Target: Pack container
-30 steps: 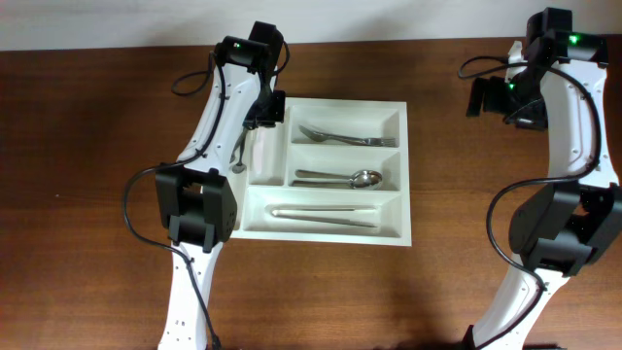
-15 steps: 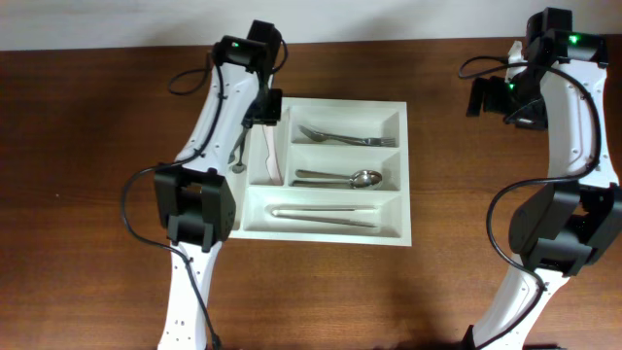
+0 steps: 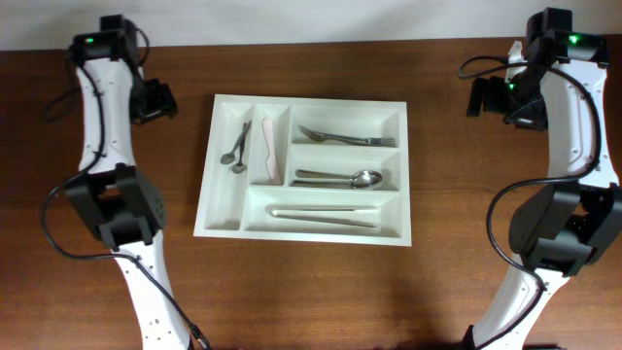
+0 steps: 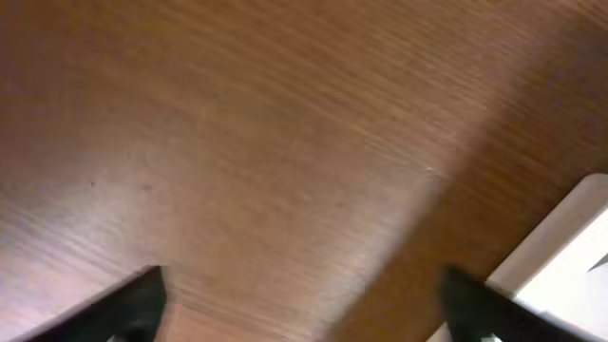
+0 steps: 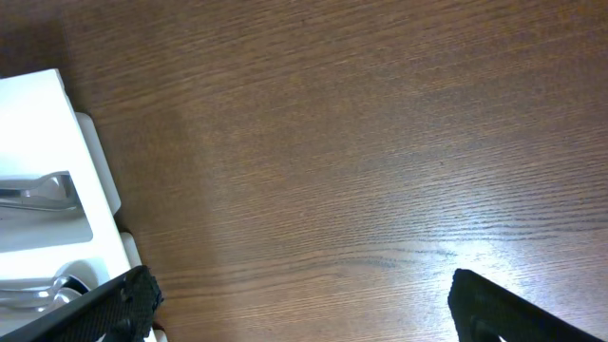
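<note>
The white container (image 3: 402, 171) lies at the table's middle. Its far-left narrow compartment holds two small spoons (image 3: 236, 149), and a pale pinkish utensil (image 3: 269, 152) lies in the narrow one beside it. The long compartments hold forks, spoons and knives (image 3: 325, 214). My left gripper (image 3: 155, 100) hovers left of the container over bare wood, open and empty (image 4: 304, 313), with the container's corner (image 4: 575, 242) at the right of its view. My right gripper (image 3: 485, 97) hangs right of the container, open and empty (image 5: 304, 309).
The dark wooden table (image 3: 311, 292) reaches a pale wall strip (image 3: 321, 19) at the back. In the right wrist view the container's right rim (image 5: 43, 114) and ends of cutlery (image 5: 38, 190) show at the left.
My left gripper has opened and swung from over the container's narrow compartments out to the far left. The pale pinkish utensil now lies uncovered in its compartment. The right arm has not moved.
</note>
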`<state>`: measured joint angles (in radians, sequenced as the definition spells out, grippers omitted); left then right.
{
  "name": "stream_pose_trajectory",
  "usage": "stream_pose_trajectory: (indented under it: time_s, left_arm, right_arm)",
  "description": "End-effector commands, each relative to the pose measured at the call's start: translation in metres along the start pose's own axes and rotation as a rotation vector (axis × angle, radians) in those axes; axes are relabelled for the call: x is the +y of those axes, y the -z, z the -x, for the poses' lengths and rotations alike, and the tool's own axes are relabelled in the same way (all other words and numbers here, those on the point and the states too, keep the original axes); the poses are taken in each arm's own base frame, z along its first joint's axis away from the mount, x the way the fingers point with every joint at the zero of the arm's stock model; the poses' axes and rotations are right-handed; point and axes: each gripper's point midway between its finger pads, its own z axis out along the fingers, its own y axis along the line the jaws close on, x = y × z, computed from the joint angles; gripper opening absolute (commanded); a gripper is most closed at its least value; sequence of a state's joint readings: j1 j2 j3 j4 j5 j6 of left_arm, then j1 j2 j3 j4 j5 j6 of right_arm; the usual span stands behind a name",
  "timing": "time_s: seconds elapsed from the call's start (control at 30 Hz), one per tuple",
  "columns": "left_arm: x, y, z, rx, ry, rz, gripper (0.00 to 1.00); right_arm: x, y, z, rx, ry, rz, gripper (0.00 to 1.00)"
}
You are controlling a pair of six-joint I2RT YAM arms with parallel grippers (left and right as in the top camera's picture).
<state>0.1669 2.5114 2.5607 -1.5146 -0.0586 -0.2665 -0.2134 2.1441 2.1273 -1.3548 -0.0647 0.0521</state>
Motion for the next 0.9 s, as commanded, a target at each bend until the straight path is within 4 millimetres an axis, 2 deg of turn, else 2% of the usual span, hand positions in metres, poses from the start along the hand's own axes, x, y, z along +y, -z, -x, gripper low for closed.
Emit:
stream_pose_trajectory:
  time_s: [0.0,0.1,0.6,0.7,0.77,0.87]
  left_arm:
    - [-0.001,0.007,0.002,0.001,0.024,-0.063,0.99]
    - [0.004,0.007,0.003,0.0,0.033,-0.062,0.99]
    - [0.004,0.007,0.003,0.0,0.032,-0.062,0.99]
    - [0.009,0.004,-0.008,0.049,0.036,-0.046,0.99]
    - [0.008,0.005,-0.005,0.038,0.036,-0.049,0.99]
    - [0.005,0.034,-0.003,-0.016,0.105,-0.076,0.99]
  right_arm:
    - [0.002,0.009,0.003,-0.026,0.0,0.001,0.99]
    - [0.002,0.009,0.003,-0.026,0.0,0.001,0.99]
    - [0.002,0.009,0.003,-0.026,0.0,0.001,0.99]
    - [0.002,0.009,0.003,-0.026,0.0,0.001,0.99]
    - [0.002,0.009,0.003,-0.026,0.0,0.001,0.99]
    - [0.002,0.009,0.003,-0.026,0.0,0.001,0.99]
